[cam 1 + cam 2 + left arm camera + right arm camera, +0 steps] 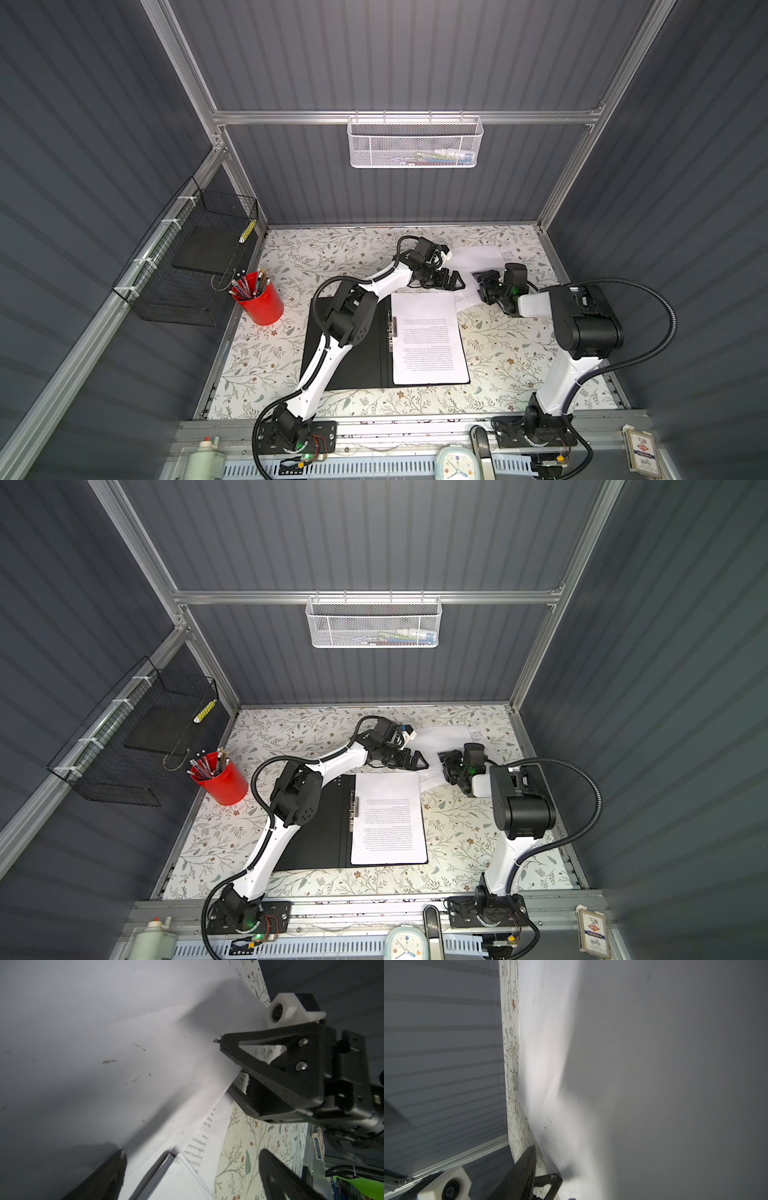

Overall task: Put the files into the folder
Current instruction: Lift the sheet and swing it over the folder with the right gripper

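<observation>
Behind the open folder (361, 361) | right gripper (225, 1065): jaws are being held half-parted astride the raised edge of a loose sheet (478, 259), gap showing | left gripper (456, 282): being held wide open just beside it | printed sheet (428, 336): lying on the folder's right half, on floral table (507, 353)

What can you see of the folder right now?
The folder lies open and flat on the floral table, black inside showing, with a metal clip along its spine. One printed white sheet covers its right half; the left arm crosses above its left half. Its outer cover is hidden.
</observation>
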